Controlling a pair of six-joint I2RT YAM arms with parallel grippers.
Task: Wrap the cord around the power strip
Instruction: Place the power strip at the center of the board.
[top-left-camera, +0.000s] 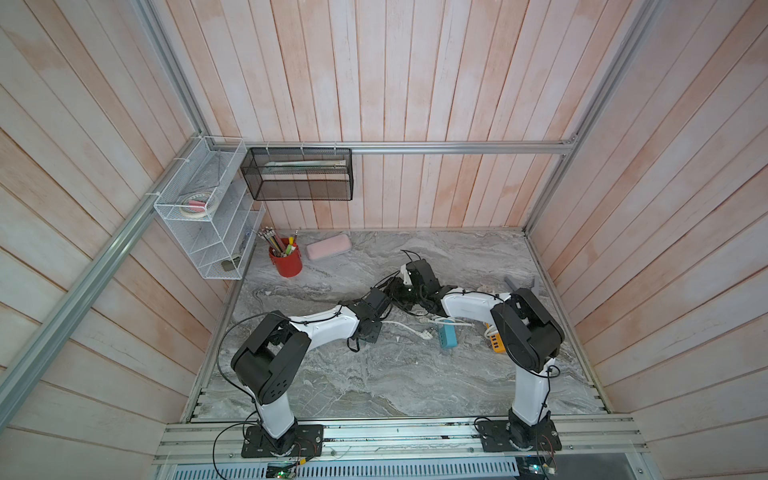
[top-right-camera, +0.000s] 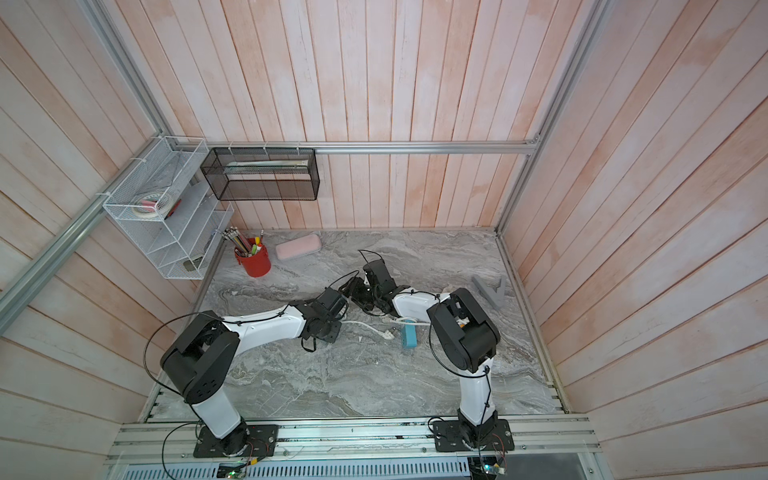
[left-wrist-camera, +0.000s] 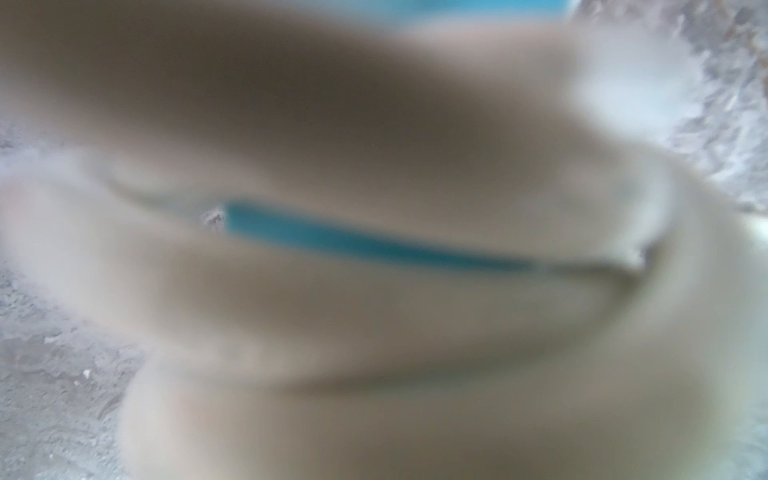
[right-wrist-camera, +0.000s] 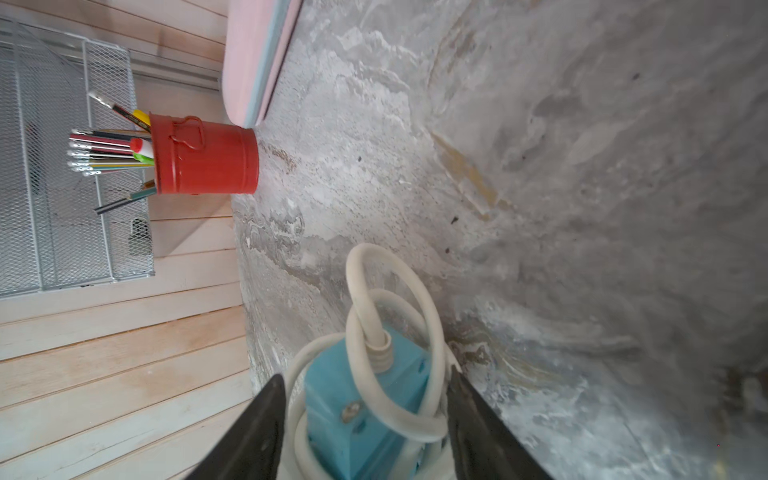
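Observation:
One blue power strip (top-left-camera: 448, 337) (top-right-camera: 409, 336) lies on the marble table, partly under my right forearm. The loose plug beside it ends a white cord (top-left-camera: 399, 326) that runs left to another blue strip, at my grippers. In the right wrist view, my right gripper (right-wrist-camera: 365, 374) is open. Its jaws stand on either side of the other strip's end (right-wrist-camera: 328, 395), where the cord (right-wrist-camera: 353, 286) is looped around it. My left gripper (top-left-camera: 380, 307) is just left of the cord; its fingertips are lost among black cables. In the left wrist view the blurred cord (left-wrist-camera: 374, 124) fills the lens, with blue (left-wrist-camera: 374, 243) showing through a gap.
A yellow power strip (top-left-camera: 496, 343) lies under my right elbow. A red pencil cup (top-left-camera: 286, 264) and a pink case (top-left-camera: 328, 247) stand at the back left. A white wire rack (top-left-camera: 208, 224) and a black mesh basket (top-left-camera: 299, 174) hang on the walls. A grey stand (top-right-camera: 490, 293) is far right.

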